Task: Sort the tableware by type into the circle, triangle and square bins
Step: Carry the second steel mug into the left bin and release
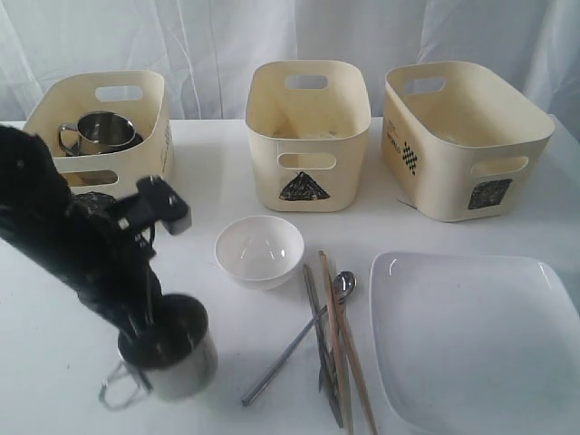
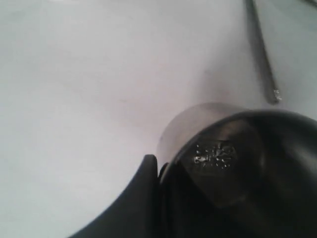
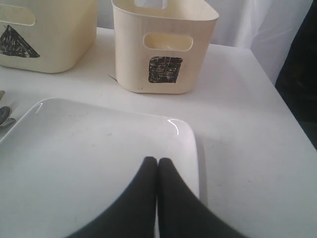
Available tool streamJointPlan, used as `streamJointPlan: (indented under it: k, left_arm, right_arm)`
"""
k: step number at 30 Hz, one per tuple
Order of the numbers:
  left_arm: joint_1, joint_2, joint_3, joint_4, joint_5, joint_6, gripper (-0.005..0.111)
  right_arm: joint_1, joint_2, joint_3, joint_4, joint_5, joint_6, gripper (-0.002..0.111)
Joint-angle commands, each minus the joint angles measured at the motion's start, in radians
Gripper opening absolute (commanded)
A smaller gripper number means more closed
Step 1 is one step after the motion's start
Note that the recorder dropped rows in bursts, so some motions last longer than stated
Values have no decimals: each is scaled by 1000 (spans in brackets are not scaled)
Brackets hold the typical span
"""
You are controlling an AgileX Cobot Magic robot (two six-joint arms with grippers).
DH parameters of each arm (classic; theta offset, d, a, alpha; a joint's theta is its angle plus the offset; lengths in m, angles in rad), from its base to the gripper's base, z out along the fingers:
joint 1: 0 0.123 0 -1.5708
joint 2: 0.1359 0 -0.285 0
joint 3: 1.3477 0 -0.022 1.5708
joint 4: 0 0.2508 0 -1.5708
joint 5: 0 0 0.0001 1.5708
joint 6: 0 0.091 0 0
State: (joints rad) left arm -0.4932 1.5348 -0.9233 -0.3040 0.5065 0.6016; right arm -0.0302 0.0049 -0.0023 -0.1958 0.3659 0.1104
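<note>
The steel mug (image 1: 177, 362) is held front left above the white table (image 1: 54, 308) by the left gripper (image 1: 156, 324). One finger (image 2: 146, 198) is pressed to its outer wall, the other to its inner wall, so the rim is gripped. The right gripper (image 3: 157, 166) is clenched empty over the square plate (image 3: 74, 163). White curtains (image 1: 199, 36) are hung behind.

No words, brands or numbers can be read. The middle bin (image 1: 308, 118) carries a hand-drawn black triangle (image 1: 304, 188) below its handle slot. The right-hand bin (image 1: 462, 136) bears a scribbled black square (image 1: 490, 193) on one wall and a small black checkered mark (image 1: 410, 158) on the neighbouring wall.
</note>
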Motion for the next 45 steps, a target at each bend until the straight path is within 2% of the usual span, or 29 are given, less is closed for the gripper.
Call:
streamJointPlan:
  k: [1,4,8,9,11,13,17,18,19,22,24,27,30,33,38,43,45]
  left_arm:
    - [74,-112,-203,463,29,-362,0]
    - [174,-115,-364,603,-23,-515,0]
    - [307,-51,-531,569,-79,-518,0]
    - [362,4,-597,540,-98,-518,0]
    - [412,97,-661,511,-106,-516,0]
    - [424,178,-697,492,-147,-516,0]
    - [422,299,-707,445,-254,-513,0]
    - [422,326,-707,443,-277,-502,3]
    - [422,347,-707,443,-295,-490,9]
    - [422,383,-707,424,-301,-471,37]
    - [422,362,-707,338,-267,-471,43]
    - [418,312,-707,250,-209,-452,43]
    - [395,253,-705,207,-146,-351,43]
    - [361,189,-684,84,-87,-271,43]
    - [258,128,-597,-159,-46,-55,43]
    - [159,159,-526,-158,-14,-20,43]
    - [139,175,-512,-158,-14,-20,47]
  right_arm:
    - [0,-5,2,-4,-8,-1,0]
    - [0,-5,2,-4,-8,-1,0]
    - [0,-5,2,-4,-8,-1,0]
    - [0,-5,2,-4,-8,-1,0]
    - [0,-5,2,-4,-8,-1,0]
    - [0,-5,2,-4,-8,-1,0]
    - [0,-5,2,-4,-8,-1,0]
    - [0,-5,2,-4,-8,-1,0]
    - [0,-5,2,-4,-8,-1,0]
    - [0,-5,2,-4,-8,-1,0]
    - [0,-5,2,-4,-8,-1,0]
    - [0,-5,2,-4,-8,-1,0]
    - [0,-5,2,-4,-8,-1,0]
    - [0,-5,2,-4,-8,-1,0]
    - [0,-5,2,-4,-8,-1,0]
    - [0,-5,2,-4,-8,-1,0]
    - [0,-5,2,-4,-8,-1,0]
